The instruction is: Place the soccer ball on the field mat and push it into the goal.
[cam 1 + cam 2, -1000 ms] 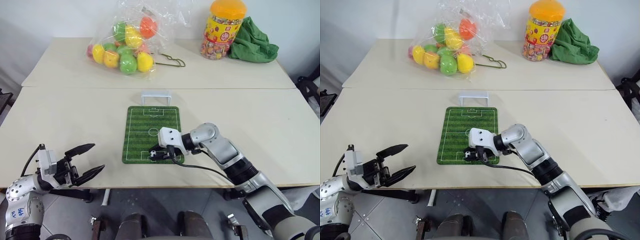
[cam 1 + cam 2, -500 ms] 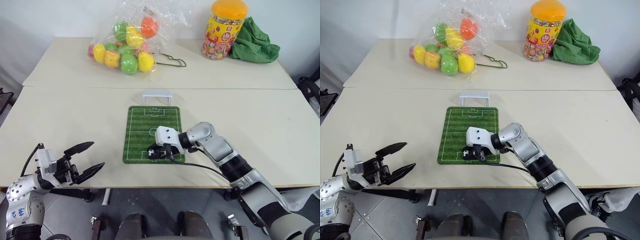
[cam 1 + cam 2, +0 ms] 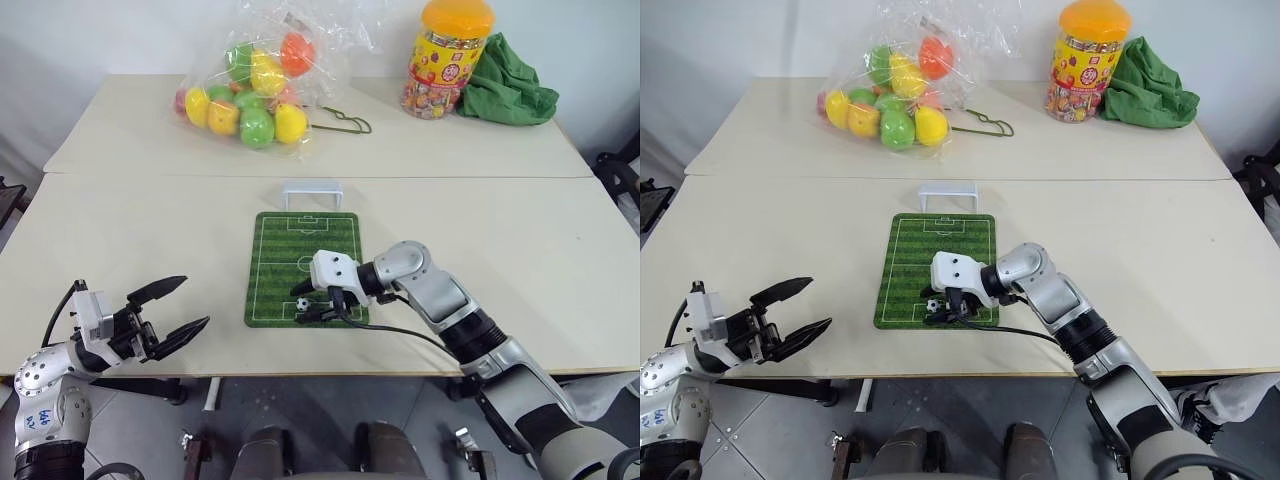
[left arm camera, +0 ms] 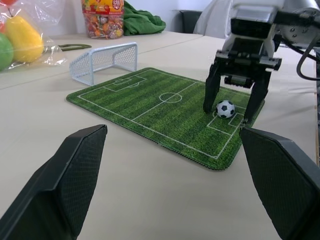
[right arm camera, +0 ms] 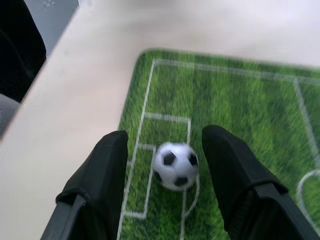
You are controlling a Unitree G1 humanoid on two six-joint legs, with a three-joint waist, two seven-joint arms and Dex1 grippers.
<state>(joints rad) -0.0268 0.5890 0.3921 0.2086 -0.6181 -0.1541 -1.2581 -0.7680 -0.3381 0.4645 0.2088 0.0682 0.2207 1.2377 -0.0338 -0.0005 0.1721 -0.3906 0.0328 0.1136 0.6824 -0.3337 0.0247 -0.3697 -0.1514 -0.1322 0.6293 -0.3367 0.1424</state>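
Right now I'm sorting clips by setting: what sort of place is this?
Probably an indoor lab or test room: plain tables set with props, namely a toy field mat, a small goal and a bag of plastic fruit.

Two cream benches stand end to end. On the near bench lies the green field mat, with the white goal standing just beyond its far edge. The far bench carries a clear bag of coloured toy fruit, a wire hook, an orange-lidded candy jar and a green cloth.
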